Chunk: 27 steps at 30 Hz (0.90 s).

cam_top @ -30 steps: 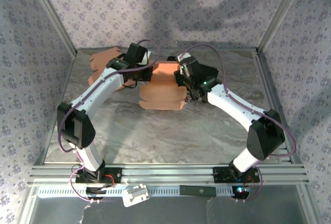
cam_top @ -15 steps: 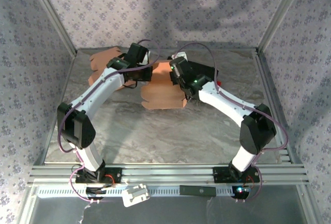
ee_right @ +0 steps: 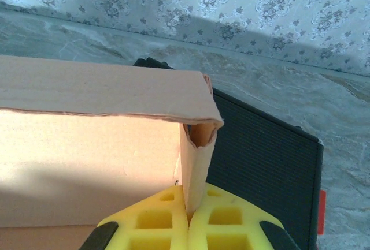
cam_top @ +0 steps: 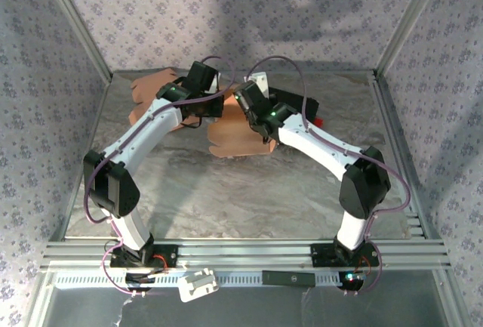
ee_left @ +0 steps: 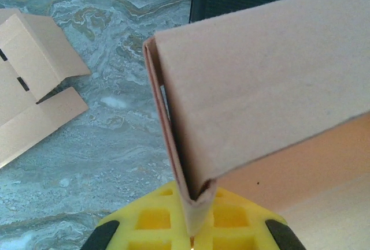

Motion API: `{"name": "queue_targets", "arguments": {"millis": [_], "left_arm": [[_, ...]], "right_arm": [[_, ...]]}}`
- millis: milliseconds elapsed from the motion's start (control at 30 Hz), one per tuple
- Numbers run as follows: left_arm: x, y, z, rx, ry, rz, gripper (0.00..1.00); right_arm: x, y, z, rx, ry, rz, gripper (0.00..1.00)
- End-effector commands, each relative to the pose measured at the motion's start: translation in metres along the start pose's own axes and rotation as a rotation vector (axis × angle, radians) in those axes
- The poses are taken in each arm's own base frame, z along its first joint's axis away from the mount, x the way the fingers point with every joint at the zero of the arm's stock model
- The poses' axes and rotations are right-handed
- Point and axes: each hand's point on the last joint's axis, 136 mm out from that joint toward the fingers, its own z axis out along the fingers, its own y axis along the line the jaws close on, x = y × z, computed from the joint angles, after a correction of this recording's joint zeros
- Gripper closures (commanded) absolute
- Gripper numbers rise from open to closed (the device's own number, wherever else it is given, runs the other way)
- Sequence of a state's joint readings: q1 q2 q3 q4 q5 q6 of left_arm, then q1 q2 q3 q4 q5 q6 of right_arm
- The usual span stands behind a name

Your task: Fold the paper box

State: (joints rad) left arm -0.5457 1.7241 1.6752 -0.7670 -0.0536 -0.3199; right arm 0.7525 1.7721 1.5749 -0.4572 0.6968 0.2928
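Observation:
The paper box is brown cardboard, partly folded, at the back middle of the table. In the left wrist view my left gripper is shut on a doubled-over wall of the box, which stands up from its yellow fingers. In the right wrist view my right gripper is shut on another folded upright wall of the box. From above, the left gripper is at the box's left end and the right gripper at its back right corner.
A second flat cardboard blank lies at the back left, also in the left wrist view. A black ribbed object with a red tab lies just right of the box. Patterned walls enclose the table.
My right gripper has turned nearly on the spot, and has shut on the box's wall. The left arm keeps its grip and has not moved.

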Motion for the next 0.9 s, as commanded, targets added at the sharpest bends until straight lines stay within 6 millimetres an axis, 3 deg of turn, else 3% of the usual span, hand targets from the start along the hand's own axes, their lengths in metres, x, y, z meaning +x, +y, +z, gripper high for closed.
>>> {"name": "queue_targets", "arguments": {"millis": [0, 233, 367, 567, 867], "left_arm": [[-0.006, -0.014, -0.01, 0.034, -0.009, 0.022, 1.0], [-0.005, -0.015, -0.01, 0.037, -0.009, 0.002, 1.0], [-0.004, -0.016, -0.009, 0.038, -0.007, -0.003, 1.0], [-0.003, -0.015, -0.006, 0.032, 0.002, -0.019, 1.0], [-0.003, -0.013, -0.007, 0.02, 0.003, -0.026, 1.0]], "right_arm": [[0.006, -0.005, 0.003, 0.063, 0.023, -0.036, 1.0], [0.002, -0.012, 0.001, 0.105, 0.029, -0.033, 1.0], [0.001, -0.001, 0.001, -0.002, 0.038, 0.003, 1.0], [-0.013, 0.004, -0.016, -0.185, 0.005, 0.077, 0.74], [-0.016, -0.001, -0.015, -0.192, 0.021, 0.108, 0.62]]}}
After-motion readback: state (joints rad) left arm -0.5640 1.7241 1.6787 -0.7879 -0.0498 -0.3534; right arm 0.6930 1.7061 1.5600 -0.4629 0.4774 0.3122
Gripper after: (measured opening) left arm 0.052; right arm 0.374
